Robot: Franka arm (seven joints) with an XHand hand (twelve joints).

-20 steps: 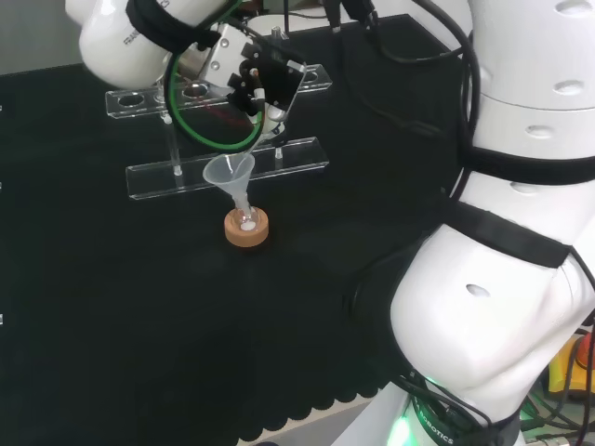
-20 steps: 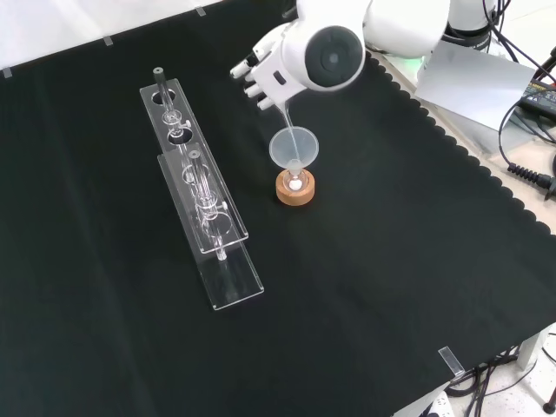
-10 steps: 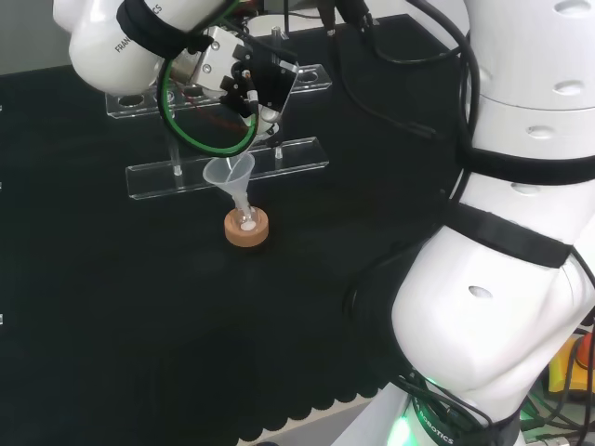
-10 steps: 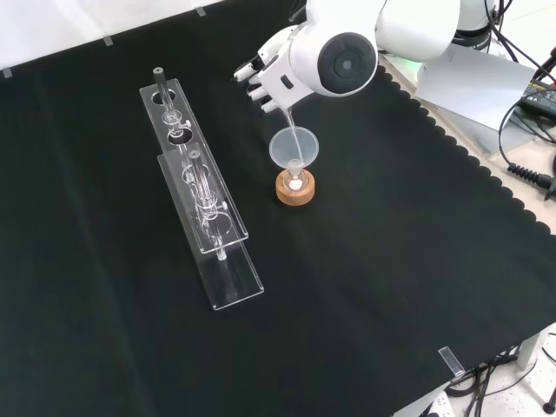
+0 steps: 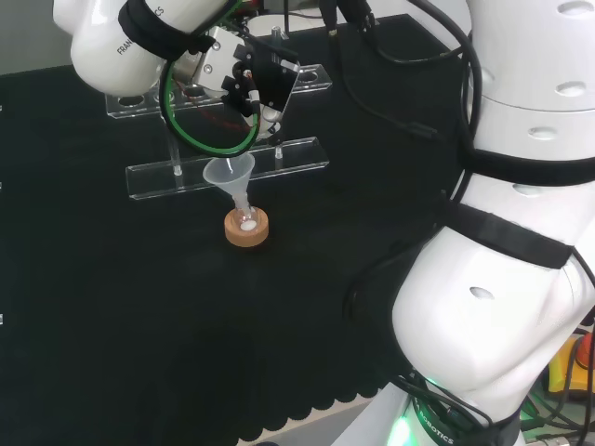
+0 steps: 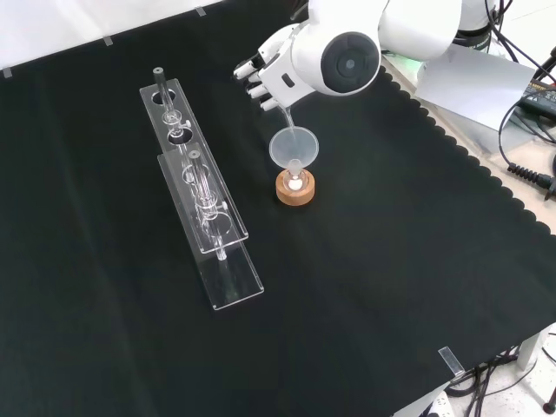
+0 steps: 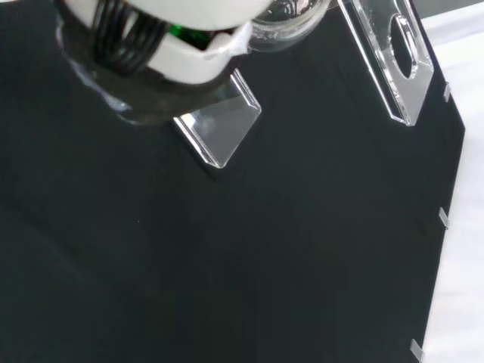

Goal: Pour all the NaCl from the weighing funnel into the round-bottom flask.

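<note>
My hand point(image 5: 253, 82) hangs above the flask and is shut on the clear weighing funnel point(image 5: 263, 130), which tilts steeply down. Its tip points into a clear plastic funnel point(image 5: 230, 173) seated in the neck of the small round-bottom flask point(image 5: 246, 221). The flask sits in a cork ring point(image 5: 246, 232), and white powder shows inside it. In the front view the hand point(image 6: 268, 74) is just beyond the funnel point(image 6: 294, 148), with the weighing funnel point(image 6: 286, 113) running down from it to the funnel's mouth above the cork ring point(image 6: 295, 189).
Two long clear acrylic racks point(image 6: 195, 165) point(image 6: 228, 261) stand to the left of the flask in the front view, with glass tubes in them. In the head view they lie behind the flask point(image 5: 223, 169) point(image 5: 311, 76). The arm's white link point(image 6: 347, 61) hangs over the hand.
The arm and hand have shifted slightly, to the right in the front view, with the weighing funnel still tilted over the funnel. The flask and racks have not moved.
</note>
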